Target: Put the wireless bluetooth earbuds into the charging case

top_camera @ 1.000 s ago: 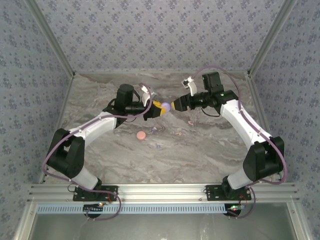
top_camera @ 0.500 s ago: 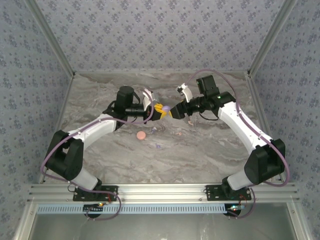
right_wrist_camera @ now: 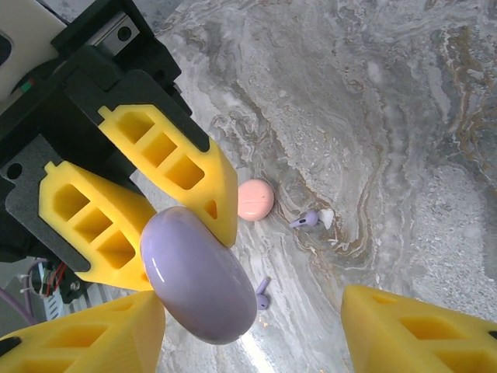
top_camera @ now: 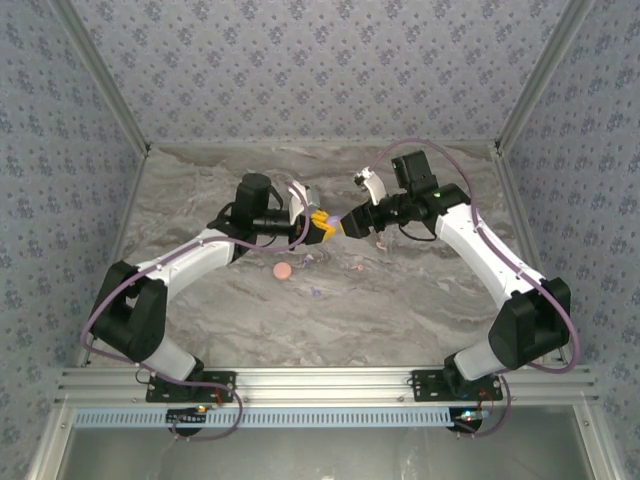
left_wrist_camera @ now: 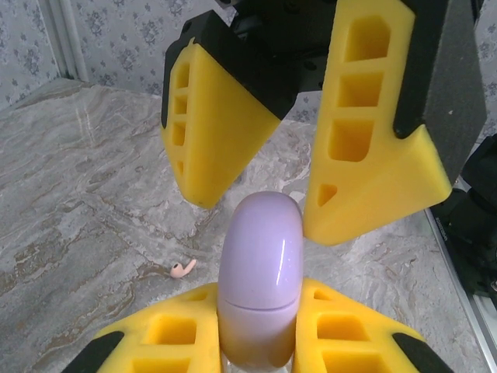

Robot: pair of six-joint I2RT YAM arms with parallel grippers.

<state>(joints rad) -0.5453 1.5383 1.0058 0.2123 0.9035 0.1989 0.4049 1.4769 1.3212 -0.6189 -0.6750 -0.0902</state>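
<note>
Earbuds (right_wrist_camera: 308, 220) lie on the bench (right_wrist_camera: 404, 116), 6 o'clock of the lilac case (left_wrist_camera: 260, 287) pinched in the left claw (top_camera: 325, 226); right claw (top_camera: 347, 221), wide, straddles it, seemingly to prise its lid

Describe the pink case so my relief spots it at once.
On the marble table, look just near-side of the left end effector gripping the lilac case. The pink case lies there: a salmon round disc, far bigger than the lilac earbuds beside it.
</note>
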